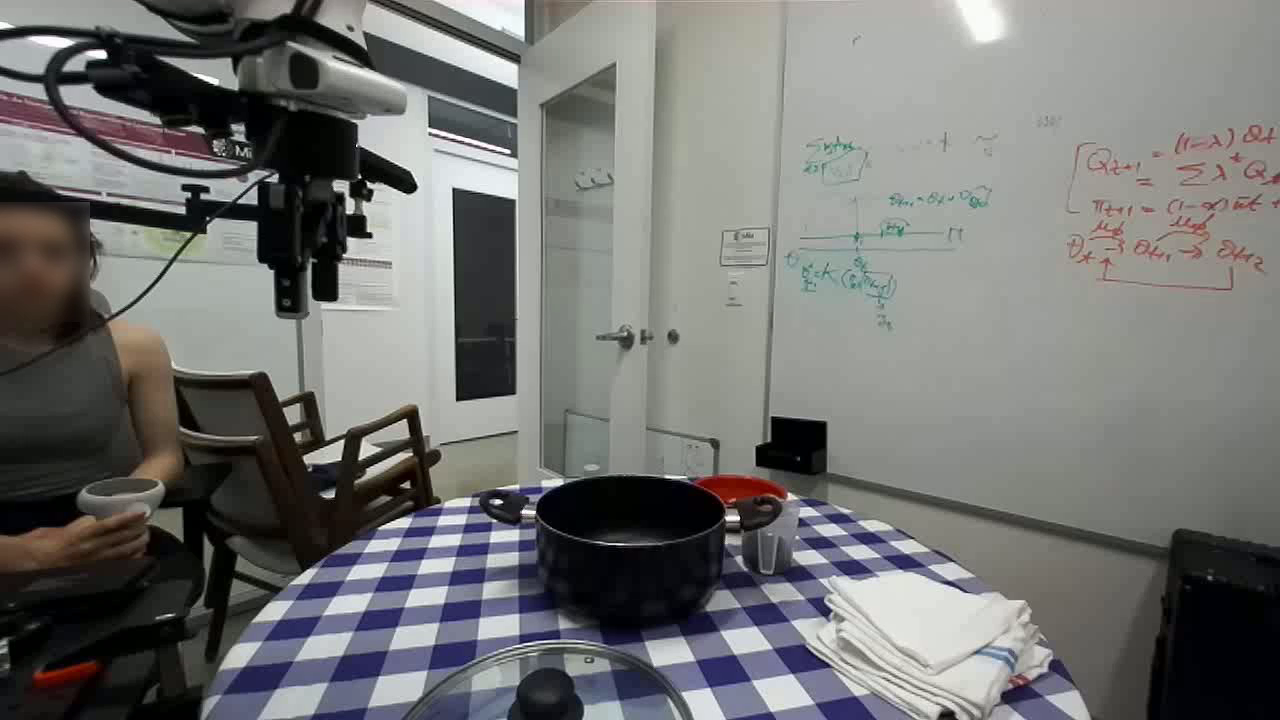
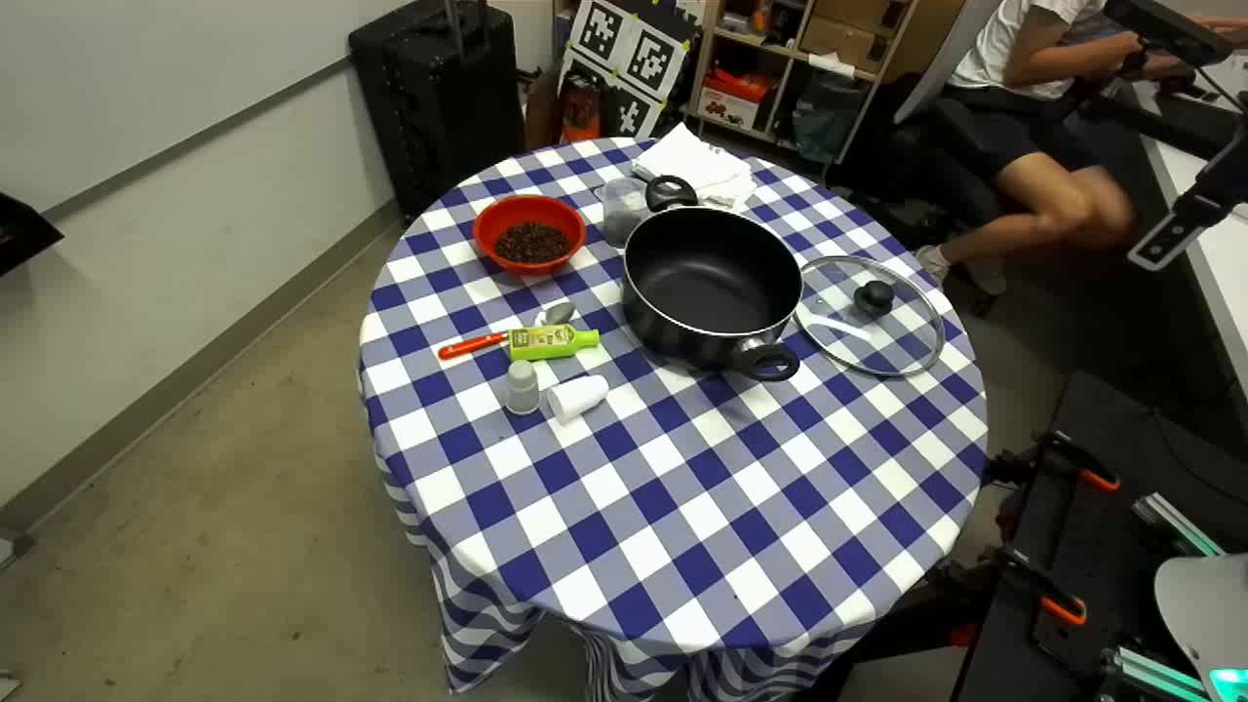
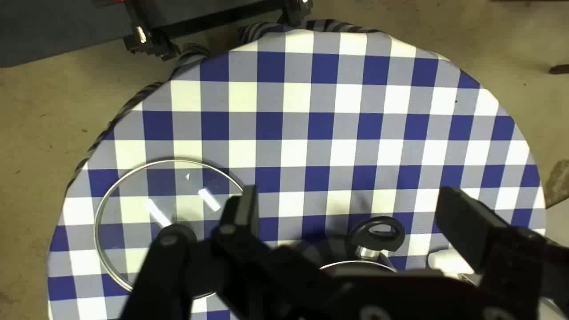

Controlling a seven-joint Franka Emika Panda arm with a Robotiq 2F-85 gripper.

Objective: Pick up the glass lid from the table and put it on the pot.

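Observation:
The glass lid (image 2: 838, 336) lies flat on the checkered table (image 2: 634, 546), knob up, beside the pot (image 2: 673, 336). The lid also shows at the bottom of an exterior view (image 1: 610, 685) and at the left of the wrist view (image 3: 133, 200). The black pot stands upright and uncovered, and its inside looks empty; it also shows in an exterior view (image 1: 630, 575). In the wrist view only a handle (image 3: 378, 235) and a bit of rim show, the rest hidden by the gripper. My gripper (image 3: 346, 200) is open and empty, high above the table; an exterior view shows it too (image 1: 308, 285).
A red bowl (image 2: 492, 244) of dark bits, a clear cup (image 2: 621, 216) and folded white towels (image 1: 920, 625) stand around the pot. A green bottle (image 2: 551, 342), a red-handled utensil (image 2: 473, 346), a shaker (image 2: 522, 390) and a white cup (image 2: 577, 396) lie nearby. A person (image 1: 80, 420) sits near the table.

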